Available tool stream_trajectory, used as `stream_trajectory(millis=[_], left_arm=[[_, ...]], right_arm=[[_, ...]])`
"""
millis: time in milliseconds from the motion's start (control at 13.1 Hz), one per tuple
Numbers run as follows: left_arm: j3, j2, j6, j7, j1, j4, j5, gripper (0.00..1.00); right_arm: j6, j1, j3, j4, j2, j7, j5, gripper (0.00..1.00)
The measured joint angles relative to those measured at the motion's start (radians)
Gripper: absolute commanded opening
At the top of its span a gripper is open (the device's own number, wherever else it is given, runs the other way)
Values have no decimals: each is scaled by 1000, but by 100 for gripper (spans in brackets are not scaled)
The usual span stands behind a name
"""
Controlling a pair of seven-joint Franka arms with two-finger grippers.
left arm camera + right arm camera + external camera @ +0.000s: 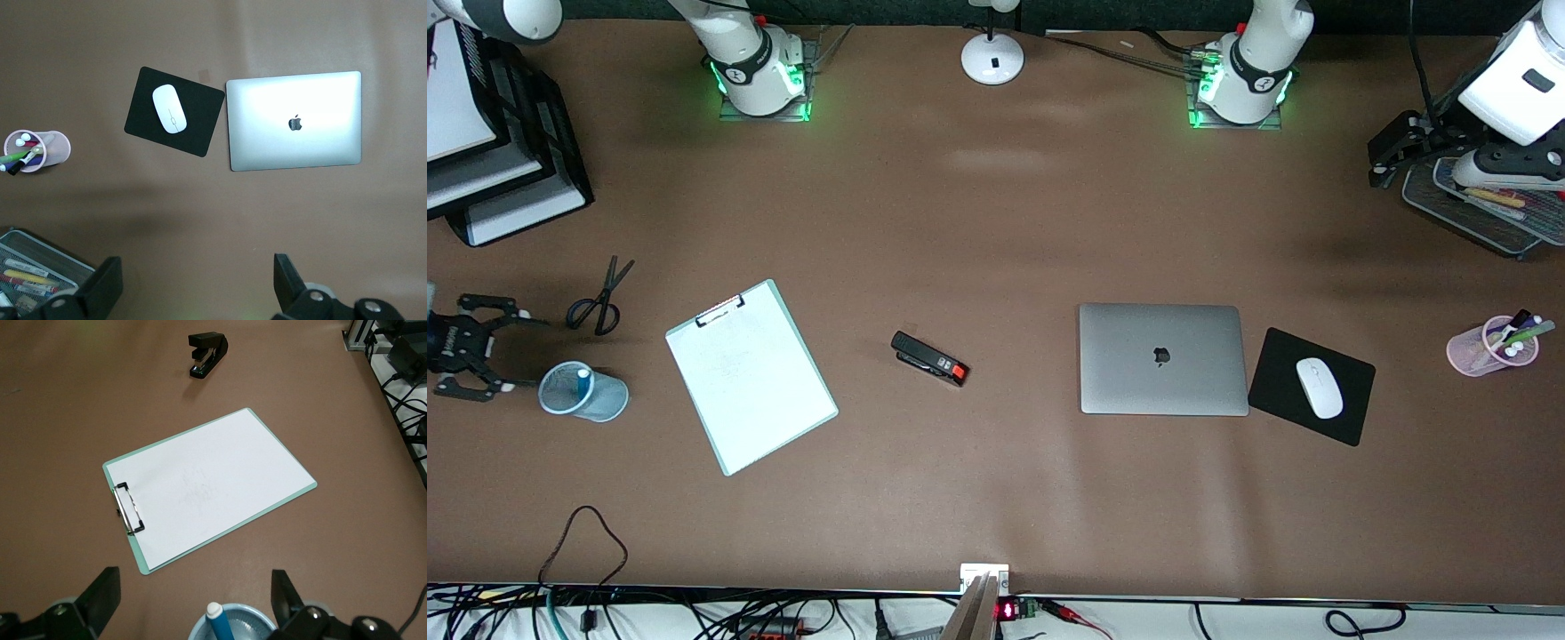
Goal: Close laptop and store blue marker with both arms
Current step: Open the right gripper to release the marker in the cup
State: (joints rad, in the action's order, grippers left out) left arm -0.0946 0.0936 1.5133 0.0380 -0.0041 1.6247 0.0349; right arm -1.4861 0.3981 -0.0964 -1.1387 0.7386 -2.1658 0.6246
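Your laptop (1161,358) lies shut beside the mouse pad (1312,386); the light, slippery blue marker (583,380) stands in the blue cup (583,392), with the right gripper (467,357) spread beside it and the left gripper (1398,148) spread by the mesh tray (1476,212).

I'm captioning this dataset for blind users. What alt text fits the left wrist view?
A closed silver laptop lies lid-up on a brown table, beside a black mouse pad with a white mouse on it. A pink mesh cup of pens and a mesh tray of markers sit toward the edges, with the open left gripper in the foreground.
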Motion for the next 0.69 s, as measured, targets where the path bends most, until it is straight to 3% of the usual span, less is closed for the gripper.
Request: stream_trajectory(millis=[381, 686], left_arm=[[1, 1, 0, -2, 0, 0, 0, 100], [1, 4, -1, -3, 0, -1, 0, 100]], right_arm=[[41, -86, 1, 4, -152, 221, -88, 100], [54, -177, 2, 4, -215, 437, -131, 100]])
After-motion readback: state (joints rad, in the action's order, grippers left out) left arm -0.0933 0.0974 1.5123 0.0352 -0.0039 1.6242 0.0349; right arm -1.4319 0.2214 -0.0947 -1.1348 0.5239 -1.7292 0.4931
